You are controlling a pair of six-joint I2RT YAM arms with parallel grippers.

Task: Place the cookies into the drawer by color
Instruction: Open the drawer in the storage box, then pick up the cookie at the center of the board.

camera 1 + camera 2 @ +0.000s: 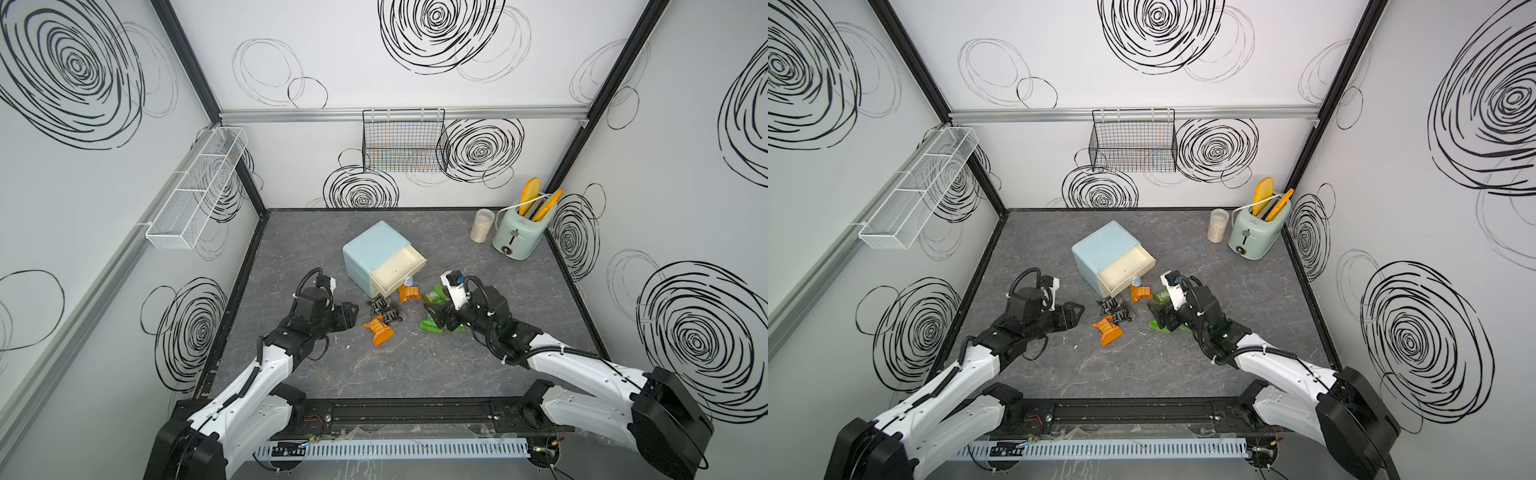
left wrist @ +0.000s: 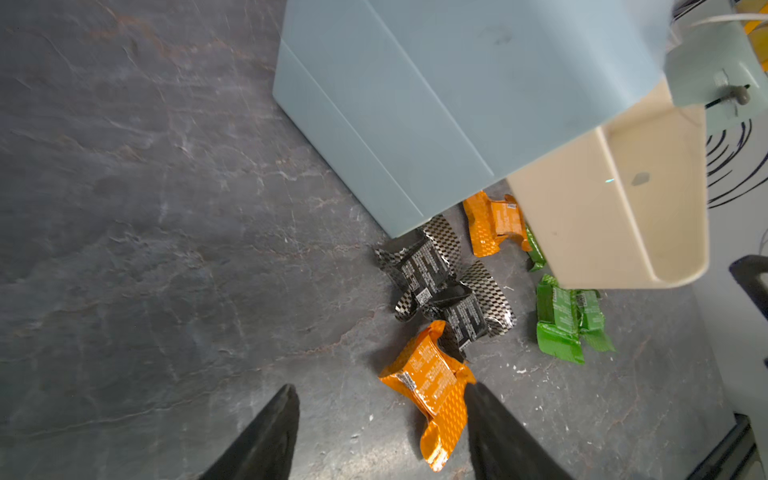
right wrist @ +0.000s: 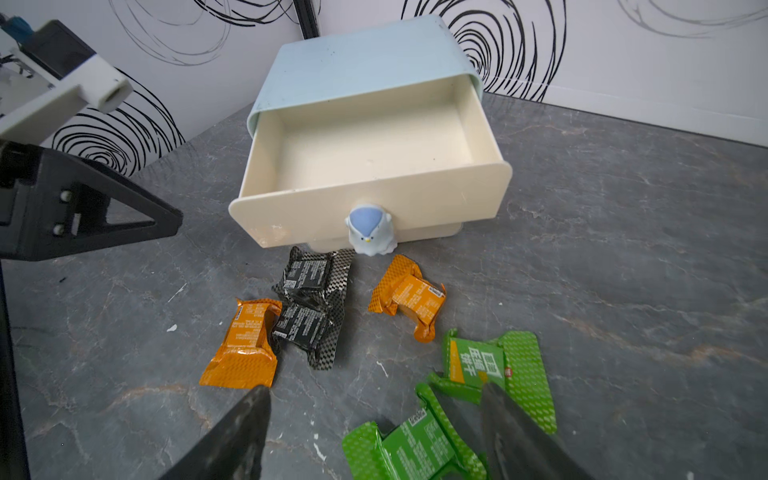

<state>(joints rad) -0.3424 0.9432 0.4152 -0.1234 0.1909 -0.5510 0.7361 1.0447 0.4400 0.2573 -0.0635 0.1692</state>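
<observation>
Left tool [image 2: 380, 386] gapes open, holding nothing, with an orange packet [image 2: 428, 386] just beside one finger. Right tool [image 3: 374, 386] is spread wide over a green packet [image 3: 415, 449]. Beyond lie black packets [image 3: 309, 307] on the tabletop [image 3: 623, 249], then the pulled-out drawer [image 3: 374, 199].

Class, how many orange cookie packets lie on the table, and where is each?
2. One orange packet lies just before the open drawer, near its knob. The second orange packet lies farther out, touching the black packets. The drawer's visible inside holds none.
</observation>
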